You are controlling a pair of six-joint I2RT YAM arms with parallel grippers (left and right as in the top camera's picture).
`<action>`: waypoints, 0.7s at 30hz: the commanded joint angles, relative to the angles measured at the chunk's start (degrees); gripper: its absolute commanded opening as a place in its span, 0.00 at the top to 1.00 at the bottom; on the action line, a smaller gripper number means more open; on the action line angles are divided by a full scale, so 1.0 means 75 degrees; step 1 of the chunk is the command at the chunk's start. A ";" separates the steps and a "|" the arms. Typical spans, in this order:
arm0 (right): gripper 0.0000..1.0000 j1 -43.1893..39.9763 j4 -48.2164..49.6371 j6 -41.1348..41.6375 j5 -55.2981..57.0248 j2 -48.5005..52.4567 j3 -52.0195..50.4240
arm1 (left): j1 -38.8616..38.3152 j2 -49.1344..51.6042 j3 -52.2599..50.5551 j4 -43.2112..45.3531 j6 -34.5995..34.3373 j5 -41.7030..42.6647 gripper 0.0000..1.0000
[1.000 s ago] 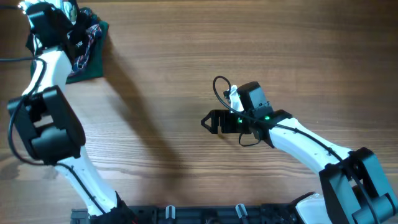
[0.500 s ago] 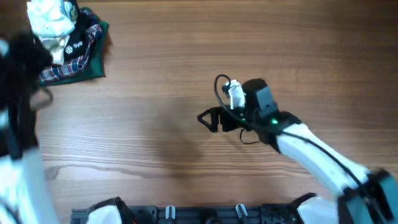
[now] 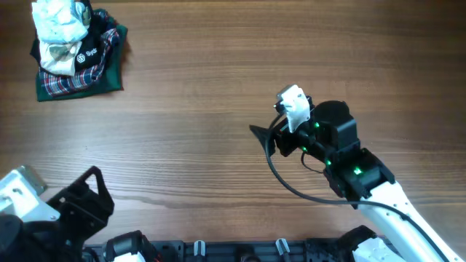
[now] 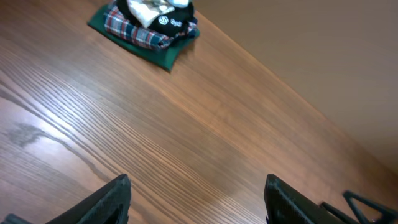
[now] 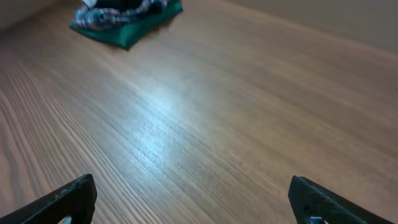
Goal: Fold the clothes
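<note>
Over in the far left corner of the table (image 3: 218,65) sits a small heap of laundry. The pale garment (image 3: 60,25) is crumpled on top, resting on a black garment (image 3: 93,52) with a white logo. Under both lies a navy-and-red plaid cloth (image 3: 73,78), folded on top of a dark green cloth. Nothing is touching the heap, and both arms are well away from it. At the near left edge, the left arm (image 3: 51,218) is raised high. Its wrist camera looks across the boards toward the heap, and the left gripper (image 4: 198,186) has its jaws spread wide with only bare wood between them. The middle of the table shows just wood grain and a soft patch of glare. Right of centre, the right arm (image 3: 364,178) reaches in from the near right corner, with green lights glowing on its dark housing and a black cable (image 3: 280,178) looping beneath it. The right gripper (image 5: 191,186) points left toward the open table, its jaws also wide apart and holding nothing, with the heap far off at the top of its view.
</note>
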 commanded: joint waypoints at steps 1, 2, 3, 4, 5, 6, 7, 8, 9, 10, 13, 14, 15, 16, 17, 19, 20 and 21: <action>0.00 0.0009 -0.0003 -0.0152 0.0207 0.0513 0.0012 | 0.0020 -0.0455 -0.0787 0.0420 -0.0032 0.0568 0.27; 0.00 0.0009 -0.0003 -0.0152 0.0207 0.0659 0.0012 | 0.0020 -0.0551 -0.1064 0.0629 -0.0032 0.0787 0.24; 0.00 0.0009 -0.0003 -0.0152 0.0207 0.0927 0.0009 | 0.0020 -0.0670 -0.1507 0.0933 -0.0032 0.1183 0.20; 0.00 0.0009 -0.0003 -0.0152 0.0207 0.1122 0.0009 | 0.0020 -0.0758 -0.1947 0.1239 -0.0035 0.1545 0.16; 0.00 0.0009 -0.0003 -0.0152 0.0207 0.1364 0.0012 | 0.0020 -0.0828 -0.2489 0.1664 -0.0032 0.1953 0.14; 0.00 0.0009 -0.0003 -0.0154 0.0207 0.1507 0.0012 | 0.0020 -0.0836 -0.2891 0.1979 -0.0032 0.2168 0.13; 0.00 0.0009 -0.0003 -0.0152 0.0207 0.1670 0.0012 | 0.0020 -0.0828 -0.3220 0.2238 -0.0035 0.2343 0.10; 0.00 0.0009 0.0000 -0.0154 0.0207 0.1827 0.0009 | 0.0020 -0.0816 -0.3477 0.2419 -0.0032 0.2600 0.06; 0.00 0.0009 -0.0003 -0.0152 0.0207 0.1967 0.0009 | 0.0020 -0.0807 -0.3654 0.2541 -0.0032 0.2873 0.01; 0.00 0.0009 -0.0003 -0.0152 0.0207 0.2136 0.0012 | 0.0020 -0.0764 -0.3786 0.2567 -0.0032 0.3069 0.00; 0.00 0.0009 0.0000 -0.0152 0.0207 0.2495 0.0012 | 0.0020 -0.0635 -0.3818 0.1751 -0.0035 0.3072 0.00; 0.00 0.0009 0.0000 -0.0152 0.0207 0.2530 0.0012 | 0.0020 -0.0635 -0.3818 0.1486 -0.0038 0.3077 0.00; 0.00 0.0009 -0.0003 -0.0152 0.0207 0.2567 0.0009 | 0.0020 -0.0635 -0.3818 0.1358 -0.0003 0.3022 0.00; 0.00 0.0009 0.0000 -0.0154 0.0207 0.2576 0.0009 | 0.0020 -0.0635 -0.3818 0.1364 -0.0003 0.2984 0.00; 0.00 0.0009 0.0000 -0.0154 0.0207 0.2576 0.0009 | 0.0020 -0.0635 -0.3818 0.1696 0.0434 0.2958 0.00; 0.00 0.0009 0.0000 -0.0154 0.0207 0.2576 0.0012 | 0.0020 -0.0635 -0.3818 0.2122 0.1626 0.2970 0.00; 0.00 0.0009 0.0000 -0.0152 0.0207 0.2576 0.0012 | 0.0020 -0.0635 -0.3818 0.2326 0.2442 0.2990 0.00; 0.00 0.0009 0.0000 -0.0154 0.0207 0.2576 0.0009 | 0.0020 -0.0635 -0.3818 0.2518 0.3509 0.2990 0.00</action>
